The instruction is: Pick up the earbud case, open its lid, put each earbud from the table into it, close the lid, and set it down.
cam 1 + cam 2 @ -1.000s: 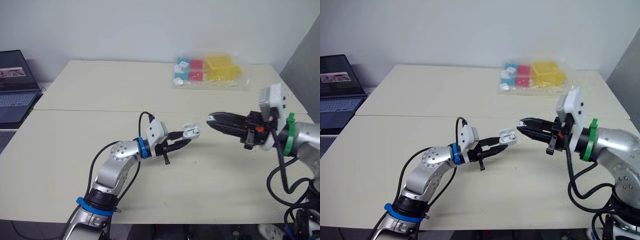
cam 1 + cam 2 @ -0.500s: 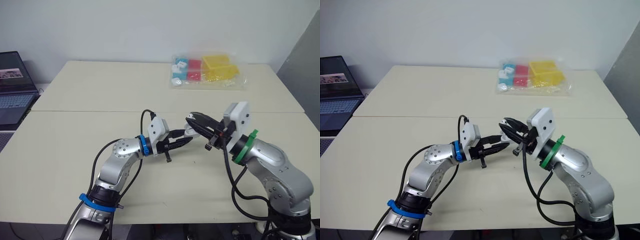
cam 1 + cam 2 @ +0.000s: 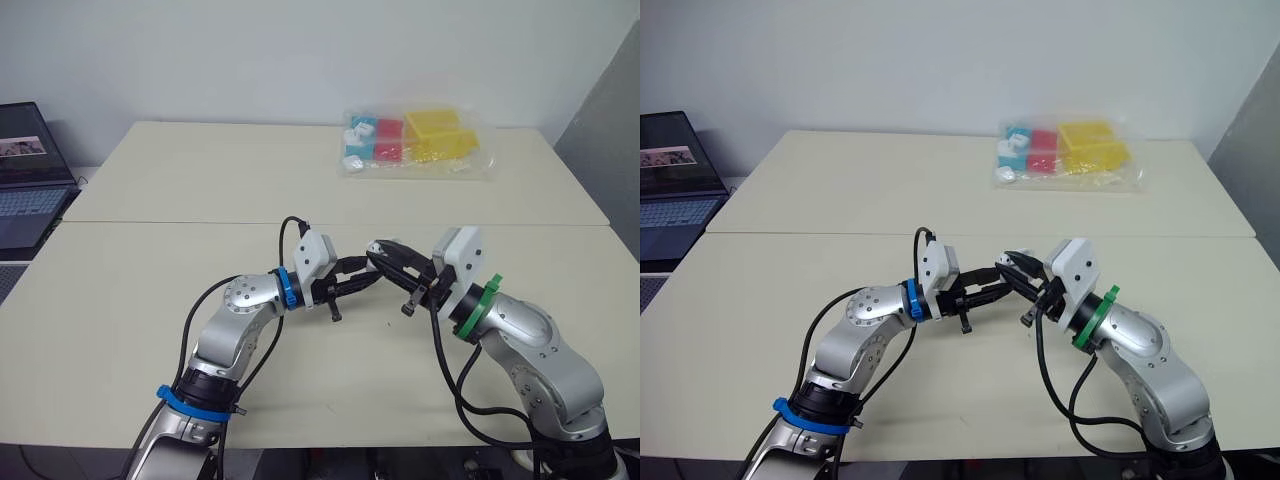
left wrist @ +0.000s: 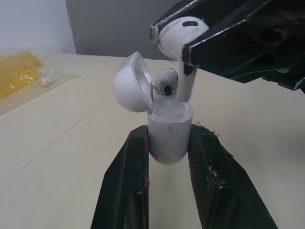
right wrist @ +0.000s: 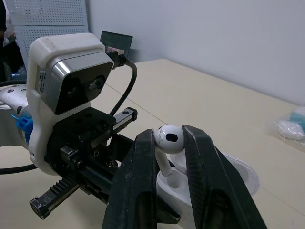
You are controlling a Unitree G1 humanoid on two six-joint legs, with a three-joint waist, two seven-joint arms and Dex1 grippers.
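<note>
1. Grips the case (image 4: 169, 128) in the left claw (image 3: 366, 279), above mid-table (image 3: 140, 300), lid (image 4: 127, 85) tipped open, one bud (image 4: 165, 81) already seated.
2. Pinches the second bud (image 5: 168, 139) in the right claw (image 5: 169, 135), stem tip at the free slot's mouth.
3. Keep the stem in line with the slot; lower straight and slowly.
4. Hold the case steady; let go only once fully seated.
</note>
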